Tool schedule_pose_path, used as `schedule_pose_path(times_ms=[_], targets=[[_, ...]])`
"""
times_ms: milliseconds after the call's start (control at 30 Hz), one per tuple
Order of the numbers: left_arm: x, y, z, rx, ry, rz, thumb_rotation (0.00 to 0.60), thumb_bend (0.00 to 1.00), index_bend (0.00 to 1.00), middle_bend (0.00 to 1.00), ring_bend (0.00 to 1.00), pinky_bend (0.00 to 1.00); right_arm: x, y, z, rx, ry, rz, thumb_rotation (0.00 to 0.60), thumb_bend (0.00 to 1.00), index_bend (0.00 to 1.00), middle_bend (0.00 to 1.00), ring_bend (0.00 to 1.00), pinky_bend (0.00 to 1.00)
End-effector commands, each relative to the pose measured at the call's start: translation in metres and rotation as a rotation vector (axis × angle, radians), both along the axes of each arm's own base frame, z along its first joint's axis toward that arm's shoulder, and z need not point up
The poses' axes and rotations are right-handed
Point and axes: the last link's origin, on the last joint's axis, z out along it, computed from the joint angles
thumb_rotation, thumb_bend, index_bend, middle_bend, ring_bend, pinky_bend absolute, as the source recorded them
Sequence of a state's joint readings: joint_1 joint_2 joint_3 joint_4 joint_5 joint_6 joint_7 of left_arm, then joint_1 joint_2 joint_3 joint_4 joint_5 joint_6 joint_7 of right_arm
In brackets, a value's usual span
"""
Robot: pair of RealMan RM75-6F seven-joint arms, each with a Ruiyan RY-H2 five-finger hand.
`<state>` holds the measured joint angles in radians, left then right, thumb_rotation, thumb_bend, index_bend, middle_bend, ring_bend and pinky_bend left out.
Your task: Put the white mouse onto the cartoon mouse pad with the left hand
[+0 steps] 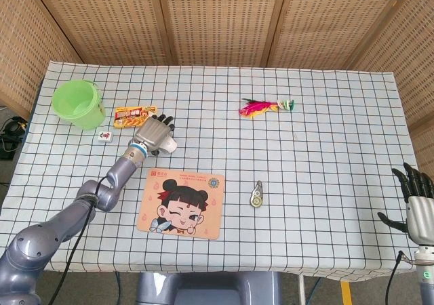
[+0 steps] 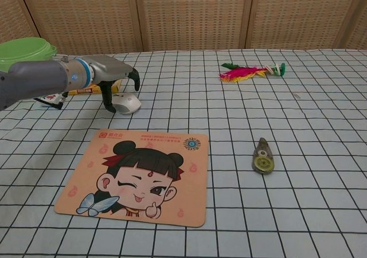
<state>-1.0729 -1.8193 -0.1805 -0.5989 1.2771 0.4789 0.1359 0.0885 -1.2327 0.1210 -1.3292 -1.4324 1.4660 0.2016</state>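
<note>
Two camera views show a desk (image 1: 325, 135) covered with a checked cloth. Items are listed from largest to smallest.

1. Cartoon mouse pad (image 1: 181, 202): lies flat near the front edge of the desk, with nothing on it.
2. Green bucket (image 1: 77, 104): stands at the far left corner.
3. Left hand (image 1: 154, 133): positioned over the white mouse (image 2: 127, 102), fingers arched down around it, dark fingertips (image 2: 108, 106) at its far side. The chest view shows the mouse resting on the cloth, well behind the pad. Whether the fingers already press its sides cannot be told; no firm hold is visible.
4. Right hand (image 1: 415, 205): hangs off the right front corner of the desk, fingers spread, holding nothing.
5. Snack packet (image 1: 130, 115): lies just behind the left hand.
6. Feather shuttlecock (image 1: 264, 106), correction tape (image 1: 257, 196) and mahjong tile (image 1: 104, 136): lie apart from the work area.

Risks, judged from this position:
- The mouse shell is smooth and rounded. A closure set too high is likely to squeeze it out forward or sideways.
- A loose hold may let it drop short of the pad during transfer.
- Fingers reaching too far back could catch the snack packet.
</note>
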Motion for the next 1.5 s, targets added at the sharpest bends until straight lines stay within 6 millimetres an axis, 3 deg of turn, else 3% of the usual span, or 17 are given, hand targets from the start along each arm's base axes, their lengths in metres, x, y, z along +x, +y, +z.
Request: schedule_pose_path(times_ms=[33, 233, 467, 567, 833, 1000, 1167, 1500], targets=[[0.000, 0.000, -0.002, -0.006, 0.006, -0.001, 0.600, 0.19, 0.26, 0.09, 0.11, 0.21, 0.000, 0.000, 0.000, -0.002, 0.000, 0.001, 0.600, 0.08, 0.14, 0.00, 0.00, 0.00], [-0.001, -0.001, -0.005, -0.008, 0.010, -0.005, 0.600, 0.20, 0.35, 0.15, 0.16, 0.25, 0.000, 0.000, 0.000, -0.003, -0.002, 0.005, 0.600, 0.08, 0.14, 0.00, 0.00, 0.00], [-0.002, -0.004, -0.005, 0.012, -0.004, -0.025, 0.600, 0.46, 0.61, 0.38, 0.35, 0.40, 0.002, 0.001, 0.001, -0.014, -0.004, 0.020, 0.600, 0.08, 0.14, 0.00, 0.00, 0.00], [0.000, -0.008, -0.004, 0.029, -0.024, -0.057, 0.600, 0.50, 0.67, 0.44, 0.40, 0.44, 0.003, 0.002, 0.001, -0.015, -0.004, 0.023, 0.600, 0.08, 0.14, 0.00, 0.00, 0.00], [0.017, -0.022, 0.011, 0.028, -0.101, -0.228, 0.600, 0.50, 0.68, 0.44, 0.40, 0.44, 0.004, 0.002, 0.000, -0.013, -0.004, 0.030, 0.600, 0.08, 0.14, 0.00, 0.00, 0.00], [0.023, -0.045, 0.017, -0.053, -0.113, -0.381, 0.600, 0.50, 0.68, 0.44, 0.40, 0.44, 0.006, 0.003, 0.000, -0.014, -0.001, 0.037, 0.600, 0.08, 0.14, 0.00, 0.00, 0.00], [0.021, -0.077, 0.015, -0.174, -0.102, -0.547, 0.600, 0.50, 0.68, 0.44, 0.40, 0.44, 0.007, 0.004, 0.000, -0.014, 0.002, 0.038, 0.600, 0.07, 0.14, 0.00, 0.00, 0.00], [0.011, -0.111, 0.011, -0.327, -0.101, -0.790, 0.600, 0.49, 0.68, 0.44, 0.40, 0.44, 0.009, 0.005, 0.000, -0.016, 0.006, 0.046, 0.600, 0.07, 0.14, 0.00, 0.00, 0.00]])
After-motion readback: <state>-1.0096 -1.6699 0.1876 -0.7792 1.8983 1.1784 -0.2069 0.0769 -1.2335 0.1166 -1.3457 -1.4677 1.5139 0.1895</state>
